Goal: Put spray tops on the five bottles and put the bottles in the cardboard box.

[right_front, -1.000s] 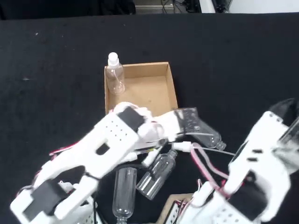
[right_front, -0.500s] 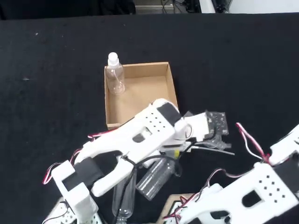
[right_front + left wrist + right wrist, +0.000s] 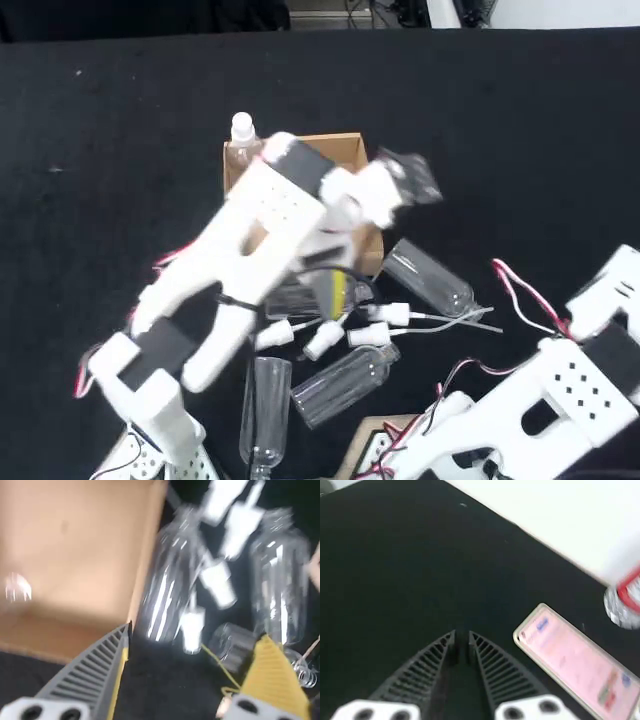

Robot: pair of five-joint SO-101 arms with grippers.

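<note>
The cardboard box [image 3: 345,152] stands at mid-table, partly hidden by my left arm; its brown floor [image 3: 75,550] shows in the left wrist view. One bottle with a white spray top [image 3: 242,135] stands at its back left corner. Clear uncapped bottles lie in front of the box [image 3: 430,278] [image 3: 345,385] [image 3: 265,405], and several loose white spray tops [image 3: 372,335] lie between them. My left gripper [image 3: 405,180] [image 3: 195,635] hangs open over the box's front wall, holding nothing. My right gripper [image 3: 462,637] is shut and empty over black cloth.
My right arm [image 3: 560,400] fills the front right corner of the table. A flat pink slab [image 3: 575,660] and a round metal can end [image 3: 622,600] lie past the right gripper. Black cloth [image 3: 520,130] covers the table around the box.
My left arm has risen a little and opened its gripper over the box's front wall. The right arm has drawn down toward the front right corner.
</note>
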